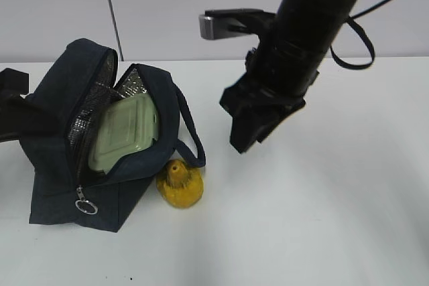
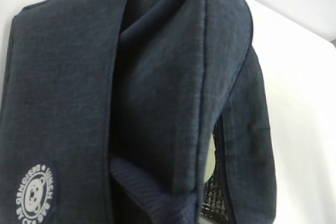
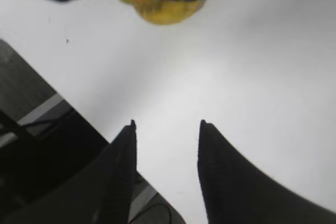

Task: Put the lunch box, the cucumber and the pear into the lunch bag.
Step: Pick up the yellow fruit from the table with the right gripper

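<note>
Lunch bag and pear on white table.

- lunch bag: navy, unzipped, lying on table, foil lining showing
- lunch box: pale green lid, tilted inside bag mouth
- pear: yellow-orange, blotchy, on table touching bag's front
</note>
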{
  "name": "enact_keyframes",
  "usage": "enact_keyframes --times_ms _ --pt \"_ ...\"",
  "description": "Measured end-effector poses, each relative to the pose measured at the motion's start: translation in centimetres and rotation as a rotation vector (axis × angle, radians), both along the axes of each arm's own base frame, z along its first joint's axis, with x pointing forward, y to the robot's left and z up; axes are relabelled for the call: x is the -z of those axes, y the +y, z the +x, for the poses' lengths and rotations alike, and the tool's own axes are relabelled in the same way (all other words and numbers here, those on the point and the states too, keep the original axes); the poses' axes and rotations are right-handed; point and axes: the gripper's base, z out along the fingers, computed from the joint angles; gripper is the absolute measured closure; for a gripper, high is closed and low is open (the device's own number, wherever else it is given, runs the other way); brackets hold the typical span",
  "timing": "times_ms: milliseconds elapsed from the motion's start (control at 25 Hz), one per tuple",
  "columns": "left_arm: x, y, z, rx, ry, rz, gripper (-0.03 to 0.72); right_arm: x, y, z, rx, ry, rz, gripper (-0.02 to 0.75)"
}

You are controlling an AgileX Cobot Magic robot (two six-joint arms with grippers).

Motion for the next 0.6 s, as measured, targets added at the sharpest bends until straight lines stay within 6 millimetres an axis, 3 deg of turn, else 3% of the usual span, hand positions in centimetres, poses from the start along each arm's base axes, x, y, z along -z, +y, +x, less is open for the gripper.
enact_keyframes --times_ms 320,600 --pt "0.0 0.0 0.0 0.000 0.000 0.000 0.707 3.5 -1.1 -4.4 -0.037 -0.033 0.142 0.491" --pt "0.0 0.0 0.0 0.000 0.000 0.000 0.707 5.6 -0.1 -5.4 -0.053 -0.117 0.377 0.500"
